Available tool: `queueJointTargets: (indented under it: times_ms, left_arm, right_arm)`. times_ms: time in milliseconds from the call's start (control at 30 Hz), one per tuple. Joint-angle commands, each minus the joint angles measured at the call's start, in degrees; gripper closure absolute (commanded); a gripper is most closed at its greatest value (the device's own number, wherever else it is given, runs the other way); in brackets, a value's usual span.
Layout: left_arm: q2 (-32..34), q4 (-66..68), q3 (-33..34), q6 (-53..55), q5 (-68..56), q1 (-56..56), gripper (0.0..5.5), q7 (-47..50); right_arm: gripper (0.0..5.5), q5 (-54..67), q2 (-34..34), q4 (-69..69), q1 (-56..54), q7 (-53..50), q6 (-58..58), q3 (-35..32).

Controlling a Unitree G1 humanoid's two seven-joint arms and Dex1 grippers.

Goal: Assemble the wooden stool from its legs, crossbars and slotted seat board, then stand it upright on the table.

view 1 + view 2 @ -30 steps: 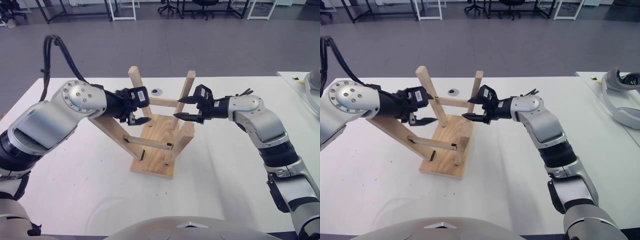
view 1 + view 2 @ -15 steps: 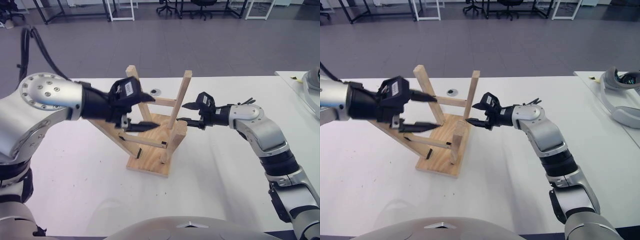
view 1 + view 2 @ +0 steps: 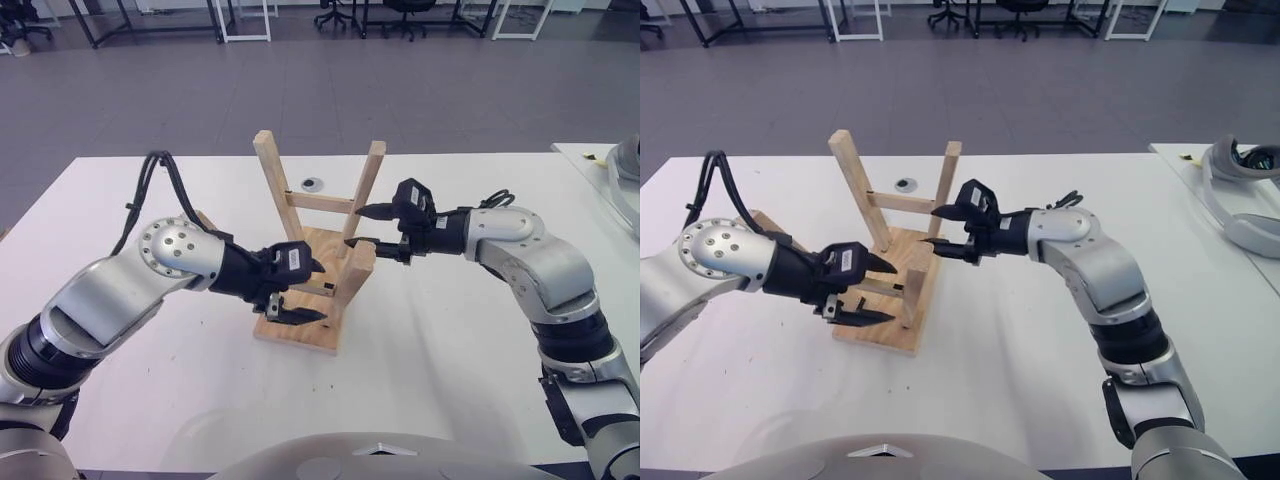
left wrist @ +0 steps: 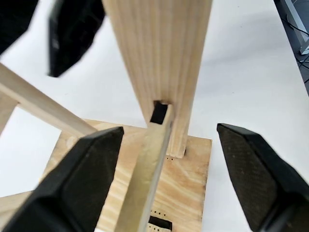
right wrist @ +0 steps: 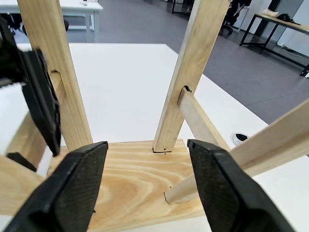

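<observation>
The left gripper (image 3: 318, 292) sits just left of centre in the left eye view, low against the near side of the stool (image 3: 312, 262). Its two fingers are spread wide and grip nothing. In the left wrist view the fingers (image 4: 82, 179) stand either side of a thin crossbar (image 4: 145, 179) where it enters a slot in a leg (image 4: 159, 53), with a clear gap on both sides.

The right gripper (image 3: 358, 227) is right of centre, also wide open and empty. Its tips are close beside the rear right leg (image 3: 365, 190), just above the top of the shorter-looking near right leg (image 3: 358, 275).

The stool is upside down in the middle of the white table (image 3: 450, 340). Its seat board (image 3: 300, 330) lies flat on the table and the legs point upward. A crossbar (image 3: 320, 203) joins the two rear legs. A fourth leg (image 3: 205, 218) seems to lean away toward the left behind the left arm, though most of it is hidden.

A headset (image 3: 1240, 190) lies at the right edge of the right eye view.
</observation>
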Motion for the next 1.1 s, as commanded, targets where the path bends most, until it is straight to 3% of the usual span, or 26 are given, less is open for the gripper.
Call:
queueJointTargets:
  times_ms: [33,333,1100]
  left_arm:
    - [-2.18,1.96,0.96,-0.57,1.80,-0.92,1.93,2.29]
    - [-2.85,4.66,-0.78,-3.22,6.67,-0.84,1.93,3.04]
    - [-8.65,8.49,-1.33,3.46,9.18,-6.83,1.93,5.15]
  right_arm:
    - [2.41,5.94,1.09,-6.22,0.98,-4.09,6.14,-5.17]
    - [2.41,15.85,4.67,-8.61,-1.99,-9.97,9.19,-9.56]
    - [2.41,14.51,-4.02,-12.73,-0.21,-6.73,4.00,-2.07]
